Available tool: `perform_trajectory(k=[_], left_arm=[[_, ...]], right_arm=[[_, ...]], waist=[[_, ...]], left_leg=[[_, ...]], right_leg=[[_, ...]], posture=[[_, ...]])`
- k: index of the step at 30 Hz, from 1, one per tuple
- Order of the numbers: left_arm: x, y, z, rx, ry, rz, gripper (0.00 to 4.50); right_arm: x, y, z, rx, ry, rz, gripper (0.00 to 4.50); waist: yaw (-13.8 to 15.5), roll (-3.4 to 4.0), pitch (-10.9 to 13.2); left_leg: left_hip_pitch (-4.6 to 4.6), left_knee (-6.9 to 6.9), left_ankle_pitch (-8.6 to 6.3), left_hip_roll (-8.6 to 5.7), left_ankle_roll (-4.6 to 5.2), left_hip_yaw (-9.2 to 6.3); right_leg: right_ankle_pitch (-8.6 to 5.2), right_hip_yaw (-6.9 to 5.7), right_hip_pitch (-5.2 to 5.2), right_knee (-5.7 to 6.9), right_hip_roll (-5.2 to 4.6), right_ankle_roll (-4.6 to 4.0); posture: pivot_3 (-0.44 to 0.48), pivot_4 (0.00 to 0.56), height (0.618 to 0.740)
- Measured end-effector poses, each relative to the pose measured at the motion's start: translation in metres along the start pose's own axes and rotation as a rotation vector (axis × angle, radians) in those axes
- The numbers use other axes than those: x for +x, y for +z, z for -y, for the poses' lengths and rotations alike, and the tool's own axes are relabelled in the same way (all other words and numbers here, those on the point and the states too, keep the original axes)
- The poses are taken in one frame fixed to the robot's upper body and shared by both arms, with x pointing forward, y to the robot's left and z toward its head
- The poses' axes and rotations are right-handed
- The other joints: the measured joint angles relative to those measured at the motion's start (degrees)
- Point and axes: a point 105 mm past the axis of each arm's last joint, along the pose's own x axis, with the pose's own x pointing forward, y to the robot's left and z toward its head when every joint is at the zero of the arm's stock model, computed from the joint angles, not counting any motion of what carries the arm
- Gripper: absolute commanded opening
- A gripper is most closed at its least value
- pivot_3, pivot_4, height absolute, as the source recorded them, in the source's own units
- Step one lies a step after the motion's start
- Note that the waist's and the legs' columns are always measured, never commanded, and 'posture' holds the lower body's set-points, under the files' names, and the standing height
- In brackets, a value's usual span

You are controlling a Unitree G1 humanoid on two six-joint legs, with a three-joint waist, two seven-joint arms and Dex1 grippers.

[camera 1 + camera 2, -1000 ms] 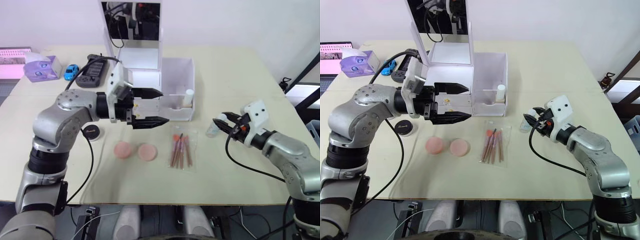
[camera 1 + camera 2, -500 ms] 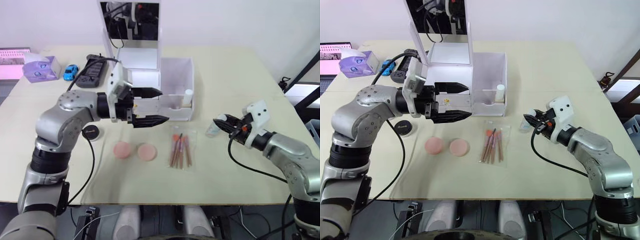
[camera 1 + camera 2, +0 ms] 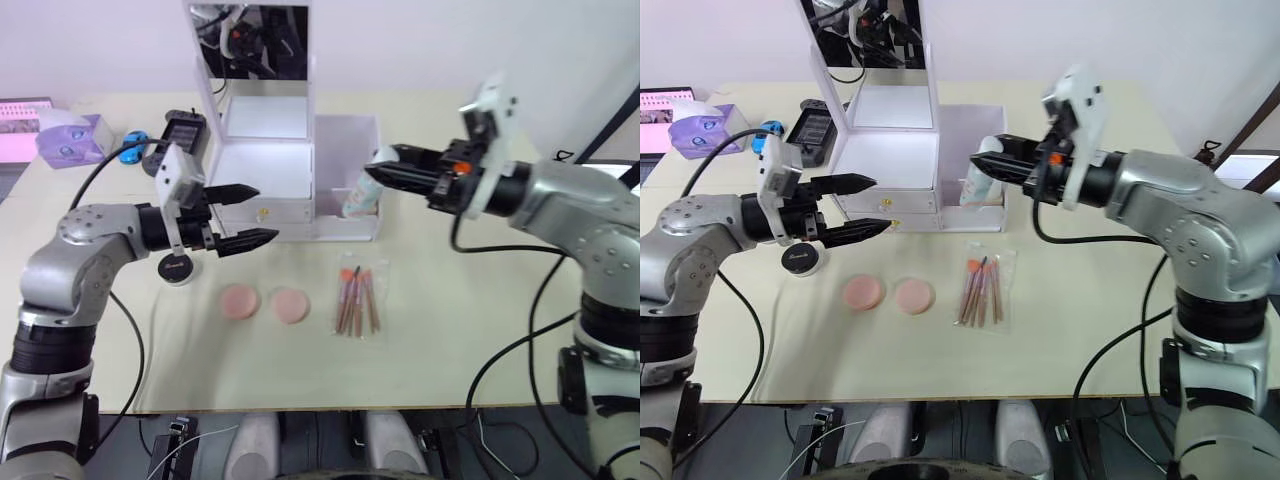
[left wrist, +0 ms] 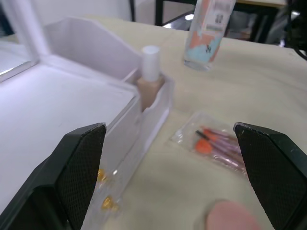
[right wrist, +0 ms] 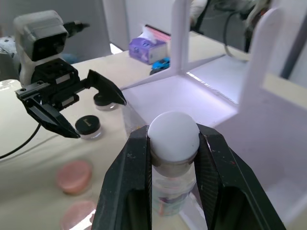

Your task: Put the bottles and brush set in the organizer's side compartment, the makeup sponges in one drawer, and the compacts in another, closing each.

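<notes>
Bottle (image 5: 173, 143) lifted, gripped in right end effector (image 3: 385, 172)

Two bottles (image 4: 209, 29) (image 4: 149, 76), two sponges (image 3: 241, 300) (image 3: 292, 304), one brush set (image 3: 356, 302), two compacts (image 3: 180, 267) (image 5: 106, 100).

The organizer (image 3: 290, 170) stands on the desk (image 3: 470, 300) toward the back, its mirror lid upright behind the drawers. Its side compartment (image 3: 350, 160) lies on the right side of the drawers, with one bottle (image 4: 149, 79) upright in the front slot. A second bottle (image 3: 362, 192) hangs tilted over that compartment, held by the right gripper (image 3: 385, 172) reaching in from the right. In front of the organizer lie two makeup sponges (image 3: 266, 303) side by side, and the brush set (image 3: 356, 302) lies to their right. A compact (image 3: 176, 268) sits left of the sponges, under the left gripper (image 3: 255, 214), which hovers before the drawers. A tissue box (image 3: 68, 138), a toy car (image 3: 130, 151) and a handheld device (image 3: 178, 135) sit at the back left.
</notes>
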Motion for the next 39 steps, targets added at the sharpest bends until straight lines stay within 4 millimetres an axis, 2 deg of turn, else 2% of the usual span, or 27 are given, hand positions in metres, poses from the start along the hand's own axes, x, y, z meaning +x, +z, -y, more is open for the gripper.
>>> perform_trajectory(k=[3,7,12,20,28,33,35,36,39], left_arm=[[-0.005,-0.001,0.003,0.007,0.032,0.003,4.50],[-0.009,-0.001,0.007,0.006,0.067,0.004,4.50],[-0.012,0.000,0.014,0.015,0.081,-0.017,4.50],[-0.016,0.002,0.016,0.017,0.094,-0.030,4.50],[-0.014,0.011,0.014,0.041,0.098,-0.013,4.50],[-0.012,0.010,0.013,0.036,0.092,-0.014,4.50],[-0.011,0.009,0.014,0.033,0.084,-0.017,4.50],[-0.011,0.009,0.014,0.032,0.080,-0.018,4.50],[-0.010,0.005,0.012,0.018,0.074,-0.026,4.50]], right_arm=[[0.021,-0.009,0.014,-0.002,-0.030,-0.047,0.69],[0.033,-0.019,0.039,-0.006,-0.097,-0.086,0.69],[0.049,-0.039,0.051,-0.017,-0.089,-0.138,0.69],[0.068,-0.055,0.055,-0.086,-0.067,-0.183,0.69],[0.075,-0.065,0.051,-0.146,-0.031,-0.227,0.69],[0.074,-0.065,0.051,-0.152,-0.026,-0.236,3.06],[0.072,-0.064,0.052,-0.137,-0.027,-0.235,4.15],[0.071,-0.063,0.052,-0.130,-0.027,-0.233,4.44],[0.066,-0.054,0.052,-0.116,-0.024,-0.209,4.44]], waist=[[-0.08,0.00,0.00],[0.06,0.00,0.00],[-0.26,0.00,0.00],[-0.32,0.01,0.00],[-0.21,0.01,0.00],[-0.31,0.01,0.00],[-0.31,0.01,0.00],[-0.31,0.01,0.00],[-0.20,0.01,0.00]], left_leg=[[-0.02,0.00,0.00,0.00,0.00,0.05],[-0.01,-0.06,0.00,0.00,0.00,0.02],[0.02,-0.15,0.01,0.00,0.00,0.04],[0.03,-0.17,0.02,0.01,-0.02,0.03],[0.03,-0.17,0.06,0.00,-0.09,0.03],[0.05,-0.18,0.06,0.00,-0.10,0.03],[0.05,-0.17,0.07,0.00,-0.10,0.03],[0.05,-0.17,0.07,0.00,-0.10,0.03],[0.06,-0.17,0.08,0.00,-0.11,0.02]], right_leg=[[0.01,0.03,-0.02,-0.02,-0.01,0.00],[0.01,0.00,-0.05,0.01,0.01,0.00],[0.01,0.02,-0.12,0.05,0.03,0.01],[0.02,0.02,-0.17,0.16,0.04,0.02],[0.02,0.02,-0.17,0.19,0.04,0.02],[0.02,0.02,-0.19,0.25,0.04,0.02],[0.02,0.03,-0.22,0.33,0.04,0.02],[0.01,0.03,-0.23,0.37,0.04,0.02],[-0.01,0.03,-0.34,0.58,0.04,-0.01]], posture=[[0.000,0.150,0.740],[0.000,0.150,0.740],[0.000,0.150,0.740],[0.000,0.150,0.740],[0.000,0.150,0.740],[0.000,0.150,0.740],[0.000,0.150,0.740],[0.000,0.150,0.740],[0.000,0.150,0.740]])
